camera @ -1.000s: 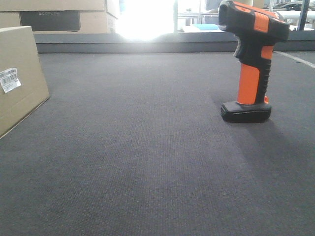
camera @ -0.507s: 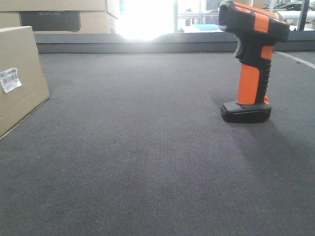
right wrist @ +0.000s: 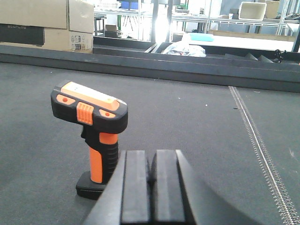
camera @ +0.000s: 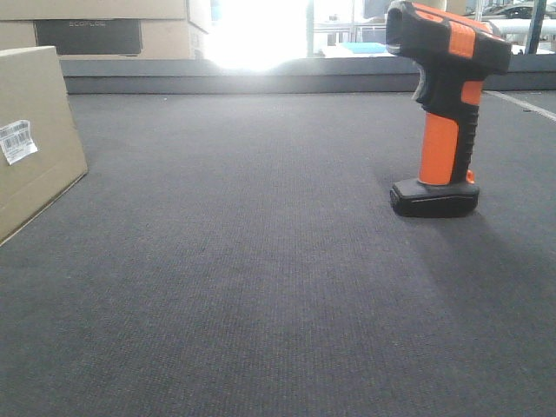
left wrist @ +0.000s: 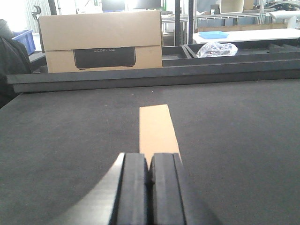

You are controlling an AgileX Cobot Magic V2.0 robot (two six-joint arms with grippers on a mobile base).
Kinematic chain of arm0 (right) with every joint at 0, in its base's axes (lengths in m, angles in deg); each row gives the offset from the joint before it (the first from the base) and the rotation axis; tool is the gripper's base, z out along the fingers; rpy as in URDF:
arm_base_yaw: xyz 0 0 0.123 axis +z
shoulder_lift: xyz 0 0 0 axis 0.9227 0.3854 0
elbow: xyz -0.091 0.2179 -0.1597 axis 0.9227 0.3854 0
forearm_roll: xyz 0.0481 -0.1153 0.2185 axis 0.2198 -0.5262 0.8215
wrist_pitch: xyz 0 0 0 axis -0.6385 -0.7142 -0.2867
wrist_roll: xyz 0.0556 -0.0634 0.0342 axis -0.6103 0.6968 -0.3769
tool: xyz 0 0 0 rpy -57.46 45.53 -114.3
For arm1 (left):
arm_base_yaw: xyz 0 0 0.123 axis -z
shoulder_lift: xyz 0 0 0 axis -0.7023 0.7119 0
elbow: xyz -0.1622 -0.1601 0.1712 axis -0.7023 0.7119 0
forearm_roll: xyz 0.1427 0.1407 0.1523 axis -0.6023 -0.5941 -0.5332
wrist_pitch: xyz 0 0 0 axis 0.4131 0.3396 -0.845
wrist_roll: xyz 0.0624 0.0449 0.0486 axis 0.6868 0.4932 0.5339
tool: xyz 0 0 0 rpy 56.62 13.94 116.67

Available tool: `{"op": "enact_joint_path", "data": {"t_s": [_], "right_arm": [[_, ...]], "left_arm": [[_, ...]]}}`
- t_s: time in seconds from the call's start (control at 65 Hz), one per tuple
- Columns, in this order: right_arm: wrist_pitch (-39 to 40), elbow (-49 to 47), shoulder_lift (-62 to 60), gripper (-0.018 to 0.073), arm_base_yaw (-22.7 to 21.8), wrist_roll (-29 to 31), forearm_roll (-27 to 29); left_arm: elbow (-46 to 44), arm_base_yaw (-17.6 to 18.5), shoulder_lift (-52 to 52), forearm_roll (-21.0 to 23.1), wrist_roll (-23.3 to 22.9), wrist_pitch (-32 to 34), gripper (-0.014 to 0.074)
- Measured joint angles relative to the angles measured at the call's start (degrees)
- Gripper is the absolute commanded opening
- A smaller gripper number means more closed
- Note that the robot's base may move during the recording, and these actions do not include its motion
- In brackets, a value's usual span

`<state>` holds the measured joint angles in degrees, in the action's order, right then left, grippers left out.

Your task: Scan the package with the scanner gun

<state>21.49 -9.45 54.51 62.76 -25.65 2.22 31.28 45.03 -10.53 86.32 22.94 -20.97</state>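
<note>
The package (camera: 35,139), a plain brown box with a small white barcode label (camera: 17,141), stands at the left edge of the front view. In the left wrist view its top (left wrist: 157,126) shows as a tan strip just beyond my left gripper (left wrist: 150,171), which is shut and empty. The scanner gun (camera: 443,104) stands upright on its black base at the right. In the right wrist view the scanner gun (right wrist: 96,136) stands just left of and ahead of my right gripper (right wrist: 151,176), which is shut and empty.
Dark grey mat (camera: 261,278) covers the table. A raised dark rail (camera: 243,76) runs along the far edge. Stacked cardboard boxes with a dark printed panel (left wrist: 103,42) stand behind it. A ribbed seam (right wrist: 258,150) runs along the mat on the right.
</note>
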Motion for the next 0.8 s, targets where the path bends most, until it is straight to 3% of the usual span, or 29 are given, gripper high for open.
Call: {"op": "enact_joint_path", "data": {"t_s": [0.538, 0.8], "right_arm": [[0.00, 0.00, 0.00, -0.0151, 0.00, 0.00, 0.00], [-0.21, 0.00, 0.00, -0.0151, 0.00, 0.00, 0.00]], "left_arm": [[0.57, 0.10, -0.35, 0.00, 0.00, 0.00, -0.0111], [11.05, 0.59, -10.34, 0.22, -2.15, 3.14, -0.0111]]}}
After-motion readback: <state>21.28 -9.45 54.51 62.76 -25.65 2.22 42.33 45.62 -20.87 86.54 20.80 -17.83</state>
